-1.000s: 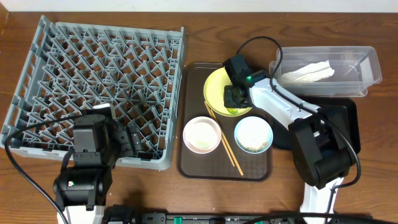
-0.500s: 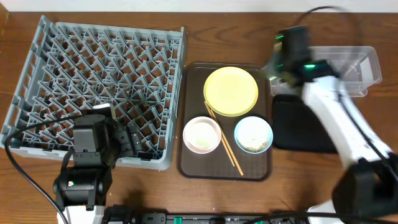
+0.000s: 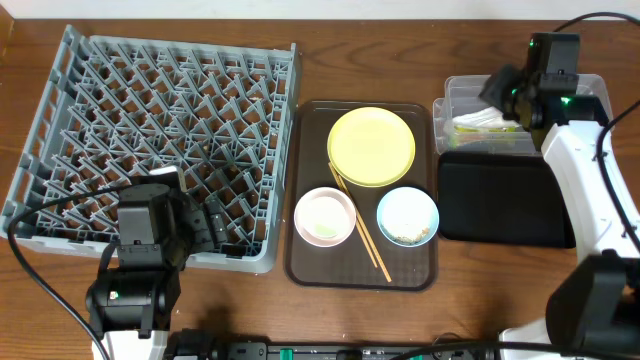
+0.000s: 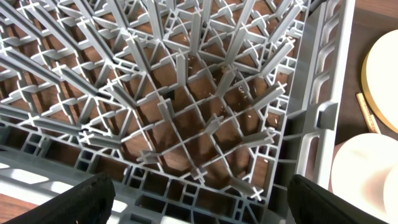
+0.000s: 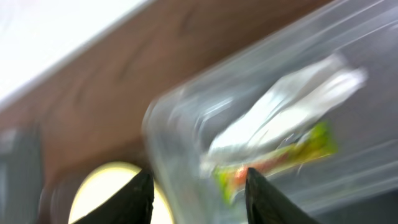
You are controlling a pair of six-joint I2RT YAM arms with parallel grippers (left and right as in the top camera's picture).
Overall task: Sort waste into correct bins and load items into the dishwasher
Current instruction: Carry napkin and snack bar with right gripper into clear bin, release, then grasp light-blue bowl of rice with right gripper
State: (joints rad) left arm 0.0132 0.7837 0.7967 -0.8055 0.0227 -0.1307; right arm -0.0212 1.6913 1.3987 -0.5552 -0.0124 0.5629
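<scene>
My right gripper (image 3: 503, 90) hangs open and empty over the left end of the clear tub (image 3: 447, 105). Inside the tub lie the white napkin (image 3: 478, 120) and the green-and-orange sachet (image 5: 280, 158), which shows blurred in the right wrist view just beyond my open fingers (image 5: 196, 199). The yellow plate (image 3: 372, 147), pinkish-white bowl (image 3: 325, 217), light-blue bowl (image 3: 407, 217) holding beige crumbs, and chopsticks (image 3: 360, 225) sit on the brown serving tray (image 3: 300, 265). My left gripper (image 4: 199, 205) is open and empty above the grey dish rack's (image 3: 160, 130) near right corner.
The shallow black tray (image 3: 505, 200) lies in front of the clear tub, right of the serving tray. The rack fills the left side of the table. Cables run along the front edge and behind the right arm.
My right arm has swung from the yellow plate to the clear tub, carrying the sachet off the plate. The sachet now lies in the tub. The left arm has not moved.
</scene>
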